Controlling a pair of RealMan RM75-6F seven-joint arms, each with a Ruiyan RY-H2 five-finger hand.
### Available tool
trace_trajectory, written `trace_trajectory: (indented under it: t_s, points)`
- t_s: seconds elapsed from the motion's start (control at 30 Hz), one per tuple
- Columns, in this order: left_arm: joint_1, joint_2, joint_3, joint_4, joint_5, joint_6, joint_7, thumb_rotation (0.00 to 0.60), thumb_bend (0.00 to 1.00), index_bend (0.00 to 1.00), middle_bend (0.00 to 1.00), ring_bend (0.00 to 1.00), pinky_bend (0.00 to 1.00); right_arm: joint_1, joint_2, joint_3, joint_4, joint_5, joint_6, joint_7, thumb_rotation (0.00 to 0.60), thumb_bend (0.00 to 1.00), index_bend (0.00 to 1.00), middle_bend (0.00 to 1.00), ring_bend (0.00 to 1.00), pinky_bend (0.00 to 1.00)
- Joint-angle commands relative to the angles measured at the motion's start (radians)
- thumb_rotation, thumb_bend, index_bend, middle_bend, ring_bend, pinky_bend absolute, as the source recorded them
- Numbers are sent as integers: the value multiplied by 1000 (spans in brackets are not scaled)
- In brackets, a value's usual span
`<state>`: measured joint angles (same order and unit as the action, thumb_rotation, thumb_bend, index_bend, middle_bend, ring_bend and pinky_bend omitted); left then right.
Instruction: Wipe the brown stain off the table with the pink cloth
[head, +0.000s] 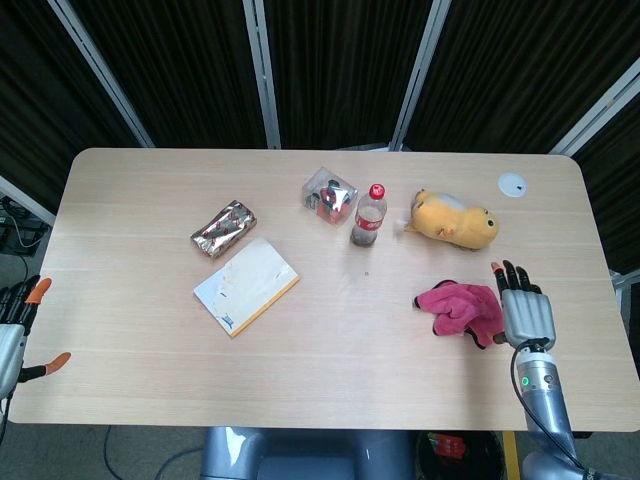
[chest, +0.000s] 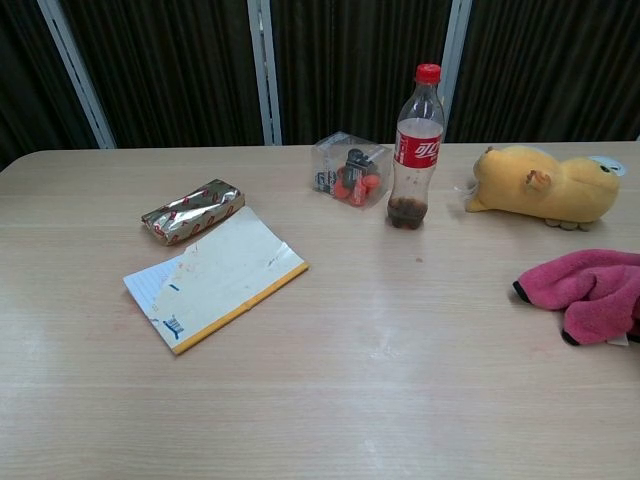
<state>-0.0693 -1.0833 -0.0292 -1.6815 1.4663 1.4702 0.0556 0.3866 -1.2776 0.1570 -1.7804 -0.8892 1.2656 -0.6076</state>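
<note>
The pink cloth (head: 458, 308) lies crumpled on the table's right side, in front of the yellow plush toy; the chest view has the cloth (chest: 590, 292) at its right edge. My right hand (head: 524, 312) sits just right of the cloth with its fingers stretched out and holds nothing. A small brown stain (head: 366, 272) marks the wood just in front of the cola bottle, and in the chest view the stain (chest: 419, 262) is a tiny dot. My left hand (head: 14, 332) hangs off the table's front left corner, fingers apart and empty.
A cola bottle (head: 368, 215) stands mid-table with a clear box of small items (head: 329, 195) behind it. A yellow plush toy (head: 455, 221) lies to the right. A notepad (head: 247, 285) and a foil packet (head: 223, 227) lie on the left. A white disc (head: 513, 183) sits far right.
</note>
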Motion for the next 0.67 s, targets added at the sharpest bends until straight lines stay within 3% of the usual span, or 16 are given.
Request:
trace_trajectory:
  t_s: [0.03, 0.17, 0.37, 0.67]
  points:
    - [2, 0, 0, 0, 6, 6, -4, 600, 0, 0, 0, 0, 0, -58, 72, -52, -47, -137, 62, 70, 600, 0, 27, 0, 0, 249]
    - [8, -4, 3, 6, 27, 28, -18, 600, 0, 0, 0, 0, 0, -139, 123, -129, -33, -353, 166, 174, 600, 0, 34, 0, 0, 249]
    - [20, -6, 11, 8, 51, 54, -5, 600, 0, 0, 0, 0, 0, -242, 131, -217, 51, -585, 308, 307, 600, 0, 0, 0, 0, 189]
    - [22, -17, 10, 27, 57, 61, 15, 600, 0, 0, 0, 0, 0, -273, 101, -210, 111, -640, 324, 384, 600, 0, 0, 0, 0, 186]
